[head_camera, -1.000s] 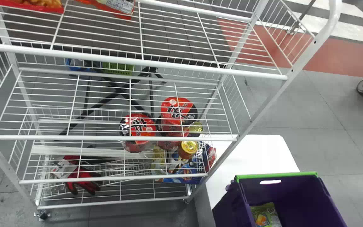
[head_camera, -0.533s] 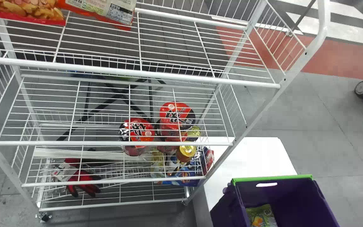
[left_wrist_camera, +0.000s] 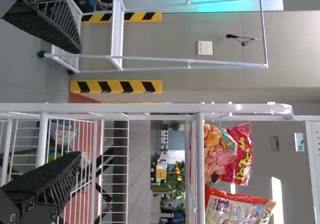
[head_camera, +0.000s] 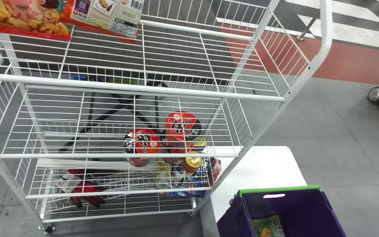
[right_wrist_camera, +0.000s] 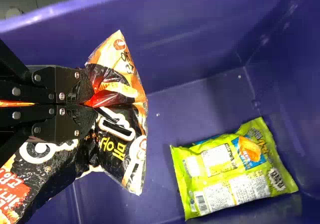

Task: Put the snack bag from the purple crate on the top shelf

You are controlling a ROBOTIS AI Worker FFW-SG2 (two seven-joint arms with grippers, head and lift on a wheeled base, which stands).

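R gripper (right_wrist_camera: pixel 91 103) clamped shut on black-orange snack bag (right_wrist_camera: pixel 119 146), in or just over purple crate (head_camera: pixel 280 190), approx. 4–5 o'clock in head view. R arm's nearer. Bag's long axis unclear, pkg bunched at the pinch. Next, prob. lift clear of the wall, then toward approx. 11 o'clock from crate to top shelf (head_camera: pixel 127 87). L gripper (left_wrist_camera: pixel 80 102) faces shelf, fingers apart. Held bag: bold lettering; lime-green snack bag (right_wrist_camera: pixel 250 184): text panels w/ barcode.

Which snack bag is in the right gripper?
The black and orange bag, pinched in the right gripper; the green bag lies on the floor of the crate.
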